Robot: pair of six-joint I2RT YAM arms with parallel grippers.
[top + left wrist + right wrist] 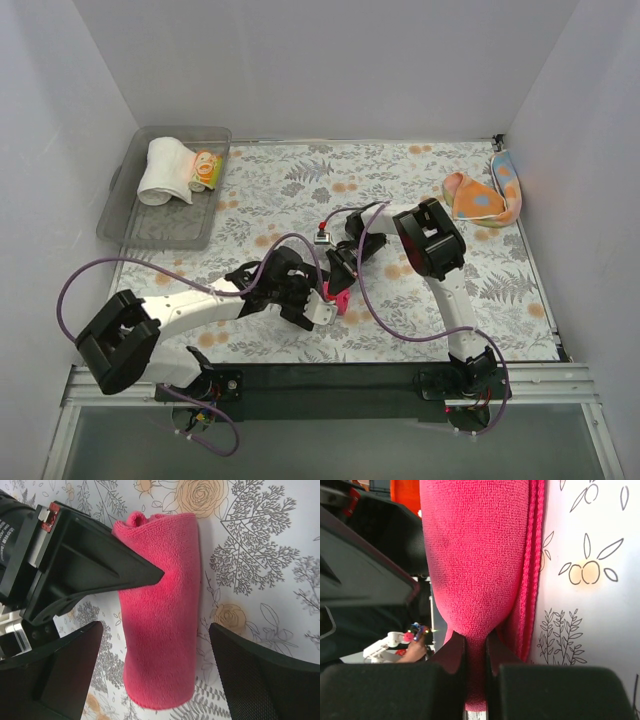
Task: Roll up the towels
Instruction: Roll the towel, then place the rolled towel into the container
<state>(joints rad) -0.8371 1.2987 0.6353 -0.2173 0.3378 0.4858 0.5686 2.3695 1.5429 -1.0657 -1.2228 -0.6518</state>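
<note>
Red towel roll (475,555): right gripper (476,647) pinches roll's end, I judge to stop unwinding. Left gripper (156,630) straddles roll, jaws spread, gripping nothing.

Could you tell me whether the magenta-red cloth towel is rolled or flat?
Rolled: the magenta-red cloth towel lies as a stubby cylinder on the floral covering, the right gripper pinching one end.

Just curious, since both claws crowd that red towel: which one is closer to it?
Right. The right gripper pinches the red towel; the left gripper is open, with a finger on either side of it, seemingly not touching.
</note>
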